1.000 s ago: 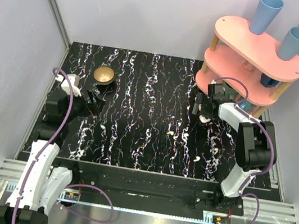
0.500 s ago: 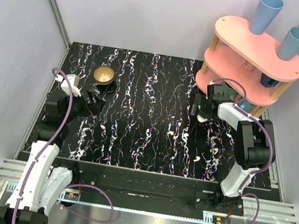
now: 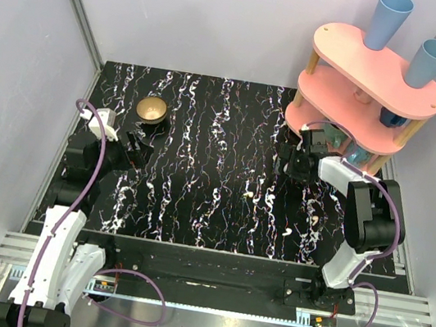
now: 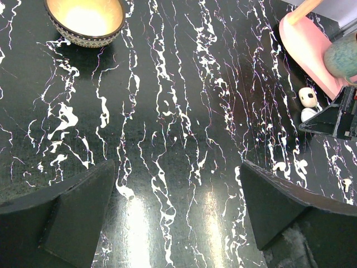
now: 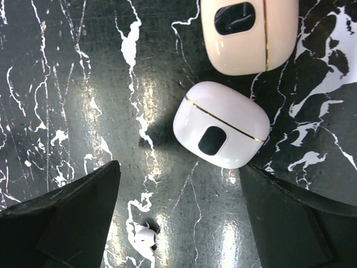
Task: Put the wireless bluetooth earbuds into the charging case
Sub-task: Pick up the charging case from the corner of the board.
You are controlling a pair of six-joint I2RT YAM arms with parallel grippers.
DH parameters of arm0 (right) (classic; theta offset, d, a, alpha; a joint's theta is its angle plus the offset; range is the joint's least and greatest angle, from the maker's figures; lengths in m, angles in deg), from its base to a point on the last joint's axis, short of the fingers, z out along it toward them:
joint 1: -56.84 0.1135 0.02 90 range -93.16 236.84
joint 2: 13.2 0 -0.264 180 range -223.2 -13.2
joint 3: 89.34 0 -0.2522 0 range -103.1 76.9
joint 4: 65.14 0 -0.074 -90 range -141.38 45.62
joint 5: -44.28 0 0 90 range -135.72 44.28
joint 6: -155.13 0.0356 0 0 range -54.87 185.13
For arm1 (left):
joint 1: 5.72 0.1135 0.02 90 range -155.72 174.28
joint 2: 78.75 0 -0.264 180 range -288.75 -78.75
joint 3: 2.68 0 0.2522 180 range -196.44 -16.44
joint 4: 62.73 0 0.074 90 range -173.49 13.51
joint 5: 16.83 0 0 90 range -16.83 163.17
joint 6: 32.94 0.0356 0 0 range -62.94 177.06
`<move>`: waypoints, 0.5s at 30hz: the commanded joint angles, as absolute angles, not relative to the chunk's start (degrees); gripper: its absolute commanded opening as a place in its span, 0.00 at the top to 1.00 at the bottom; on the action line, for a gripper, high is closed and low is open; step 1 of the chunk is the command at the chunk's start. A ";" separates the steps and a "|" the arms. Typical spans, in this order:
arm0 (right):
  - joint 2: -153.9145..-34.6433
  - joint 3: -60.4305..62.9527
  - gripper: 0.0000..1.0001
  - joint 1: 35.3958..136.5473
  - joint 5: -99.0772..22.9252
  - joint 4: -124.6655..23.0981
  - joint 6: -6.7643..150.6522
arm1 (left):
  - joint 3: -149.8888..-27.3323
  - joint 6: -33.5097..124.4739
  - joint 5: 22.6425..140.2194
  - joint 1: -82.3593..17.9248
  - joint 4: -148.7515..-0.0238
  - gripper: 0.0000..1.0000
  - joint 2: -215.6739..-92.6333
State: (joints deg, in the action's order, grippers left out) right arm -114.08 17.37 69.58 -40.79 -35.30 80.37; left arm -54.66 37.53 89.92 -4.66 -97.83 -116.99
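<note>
Right wrist: white case [image 5: 220,124] beside cream case [image 5: 249,33], one earbud [image 5: 146,237] outside

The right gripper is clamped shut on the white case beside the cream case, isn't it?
No. The right gripper is open, not gripping the white case, which does lie beside the cream case. The right wrist view shows it.

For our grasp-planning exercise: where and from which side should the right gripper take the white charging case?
From straight above, the open right gripper closing on the two rounded flanks of the white charging case, where its gold seam ends. It lies flat, and the cream case crowds a third side.
</note>
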 commanded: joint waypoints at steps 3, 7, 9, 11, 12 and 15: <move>-110.32 16.78 0.06 71.17 -35.96 -36.18 77.79 | -56.43 36.93 91.45 -4.22 -96.18 0.01 -116.19; -108.65 15.90 0.08 73.19 -37.97 -32.93 74.28 | -56.43 36.94 91.45 -4.22 -96.18 0.01 -116.28; -106.81 15.99 0.10 73.81 -41.39 -31.26 72.25 | -56.43 36.93 91.45 -4.14 -96.18 0.01 -116.28; -105.40 16.34 0.10 73.81 -46.91 -30.90 70.77 | -56.43 36.93 91.63 -4.14 -96.27 0.01 -116.28; -104.26 16.86 0.10 73.81 -48.51 -30.81 69.54 | -56.43 36.93 91.54 -4.14 -96.18 0.01 -116.28; -104.25 17.39 0.07 73.81 -55.02 -32.03 65.93 | -56.34 36.93 92.07 -4.14 -95.83 0.01 -116.19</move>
State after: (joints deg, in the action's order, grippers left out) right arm -106.89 17.37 73.86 -44.92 -31.59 72.00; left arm -54.66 37.53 90.08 -4.53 -97.83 -116.99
